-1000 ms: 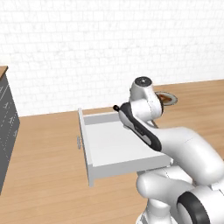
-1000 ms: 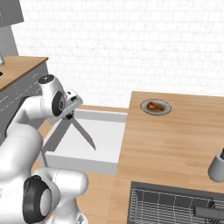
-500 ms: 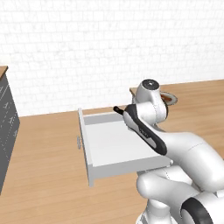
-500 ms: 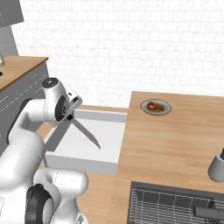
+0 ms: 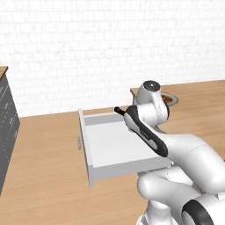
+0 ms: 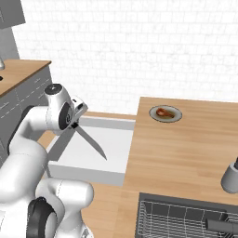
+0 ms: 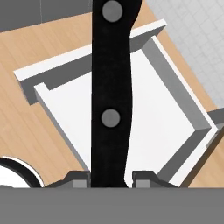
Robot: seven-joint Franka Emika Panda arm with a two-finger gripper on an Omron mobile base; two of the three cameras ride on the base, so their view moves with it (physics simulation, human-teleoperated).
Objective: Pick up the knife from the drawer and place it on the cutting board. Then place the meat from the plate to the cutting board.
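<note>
My gripper (image 7: 110, 179) is shut on the knife's black handle (image 7: 111, 78), which runs up between the two fingertips (image 7: 77, 179). In the right base view the gripper (image 6: 74, 124) holds the knife (image 6: 92, 145) in the air above the open white drawer (image 6: 111, 139), the dark blade slanting down to the right. The handle's end (image 5: 119, 110) pokes out beside the arm over the drawer (image 5: 114, 140). The meat (image 6: 162, 111) lies on the grey plate (image 6: 173, 118) on the wood counter to the right. The cutting board is out of view.
A wire rack (image 6: 186, 218) sits at the counter's near edge, with a grey cylinder (image 6: 231, 176) beside it at the right. A dark cabinet (image 5: 6, 132) stands at the far left. The drawer's front panel (image 5: 83, 145) juts out over the floor.
The arm has carried the knife slightly to the right above the drawer. The grip on the handle is unchanged.
</note>
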